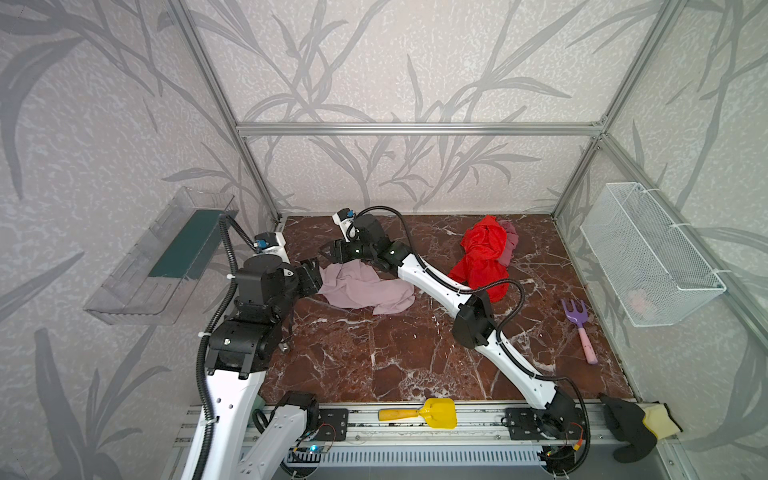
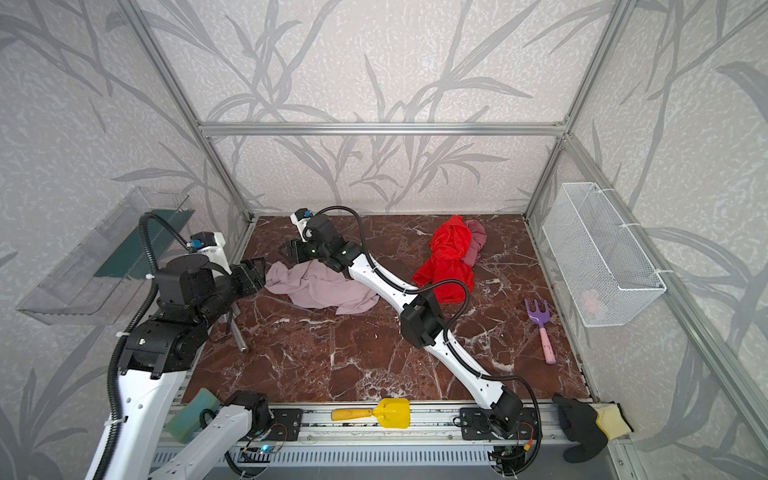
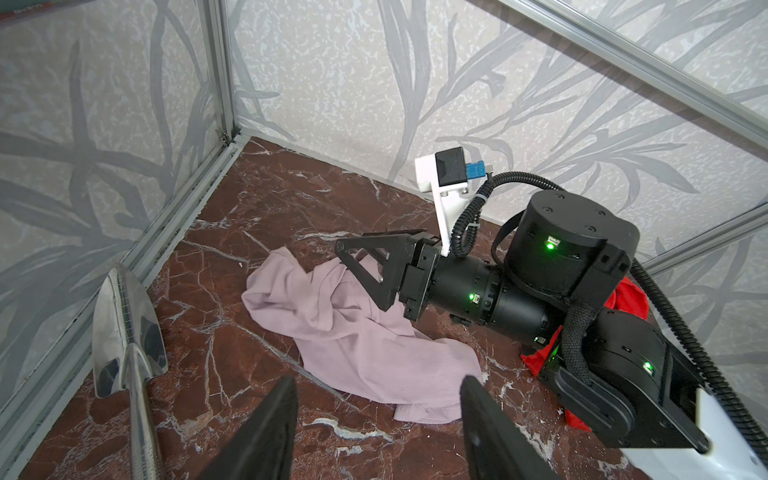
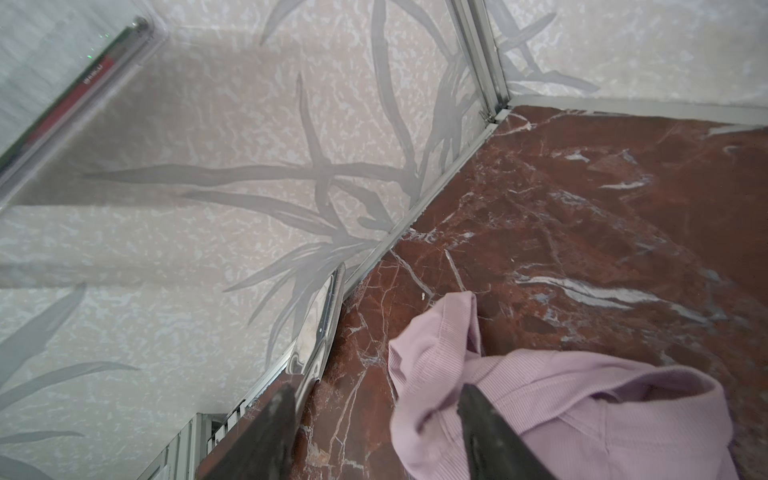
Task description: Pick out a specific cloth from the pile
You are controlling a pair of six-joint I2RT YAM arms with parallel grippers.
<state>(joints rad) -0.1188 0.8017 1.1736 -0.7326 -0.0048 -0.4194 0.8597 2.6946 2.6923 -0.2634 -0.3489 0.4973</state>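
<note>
One cloth (image 1: 365, 291) on desk (image 1: 374, 353), apart from pile (image 1: 494, 249) (one red piece (image 1: 482, 257), one mauve piece (image 1: 509, 245)). Left end effector (image 3: 378, 382), right end effector (image 4: 376, 390) beside cloth: both wide, empty.

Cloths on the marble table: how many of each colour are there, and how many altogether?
Pale lilac-pink cloth: 1
Bright red cloth: 1
Dusty mauve cloth: 1
Total: 3
</note>
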